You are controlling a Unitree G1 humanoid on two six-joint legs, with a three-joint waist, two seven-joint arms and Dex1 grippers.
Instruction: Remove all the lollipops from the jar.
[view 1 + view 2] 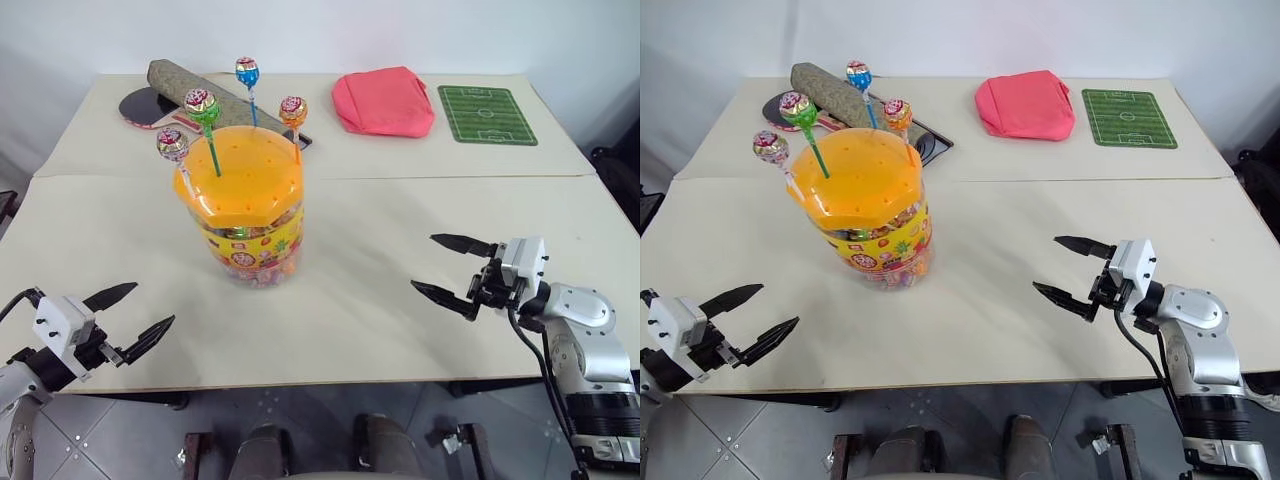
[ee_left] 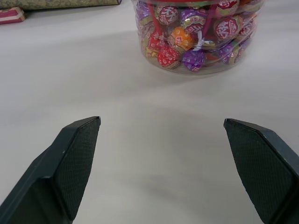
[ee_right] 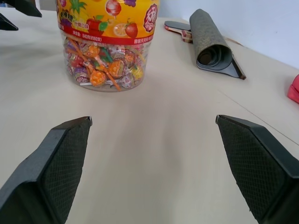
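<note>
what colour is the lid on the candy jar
Orange, dotted with small holes; the lid of the jar shows best in the left eye view.

A pale cream surface (image 1: pixel 400 300), made of two tables pushed together with a seam running across between them, stands against a plain white wall (image 1: pixel 400 30). Grey floor tiles (image 1: pixel 120 440) show below its near edge. Light is soft and even.

I am reading only small unclear print on the jar (image 3: pixel 108 42) label (a red strip, illegible).
</note>
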